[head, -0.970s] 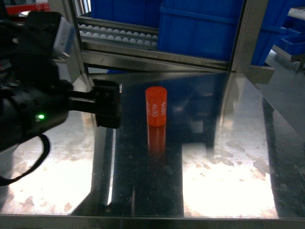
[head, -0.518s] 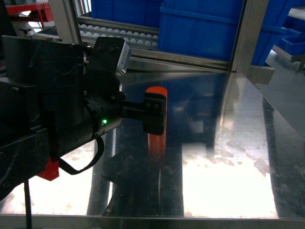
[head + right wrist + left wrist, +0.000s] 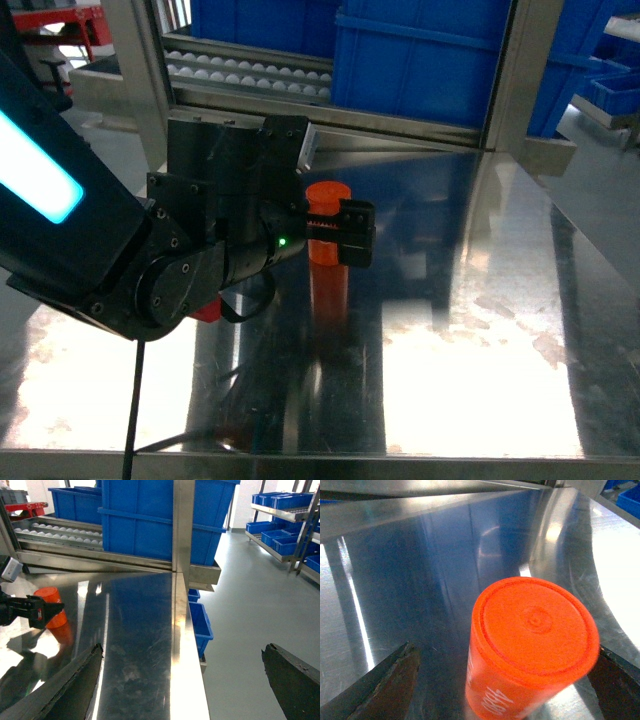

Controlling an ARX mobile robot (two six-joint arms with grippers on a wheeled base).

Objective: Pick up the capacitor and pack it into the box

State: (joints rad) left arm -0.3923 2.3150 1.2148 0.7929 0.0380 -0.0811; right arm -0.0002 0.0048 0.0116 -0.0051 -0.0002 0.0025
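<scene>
Capacitor (image 3: 322, 200): orange cylinder, upright on the steel bench (image 3: 480, 330), white print down its side, flat moulded top seen close in the left wrist view (image 3: 535, 627). It stands toward the back middle of the bench, its reflection running forward on the polished surface. In the right wrist view it shows at the far left (image 3: 50, 611).

Left tool (image 3: 345, 232): black, reaching in from the left on a bulky dark arm with a green indicator lamp and a cyan light strip. Its fingers stand spread on either side of the capacitor; in the left wrist view one dark finger (image 3: 385, 685) lies at lower left and the other at lower right, the one on the left clearly apart from the orange body; contact on the right cannot be told. Set wide, holding nothing.

Right tool (image 3: 180, 680): seen only in its own wrist view, two dark fingers far apart at the bottom corners, over the bench's right edge, nothing between them.

Surroundings: blue plastic bins (image 3: 430, 60) behind the bench on a steel frame; a roller conveyor track (image 3: 245, 70) at back left; a steel upright post (image 3: 505, 75) at back right. More blue bins on shelving (image 3: 285, 510) across a grey floor (image 3: 250, 605). A small blue bin (image 3: 200, 622) sits below the bench's right edge.

The pink box does not appear in any view.
</scene>
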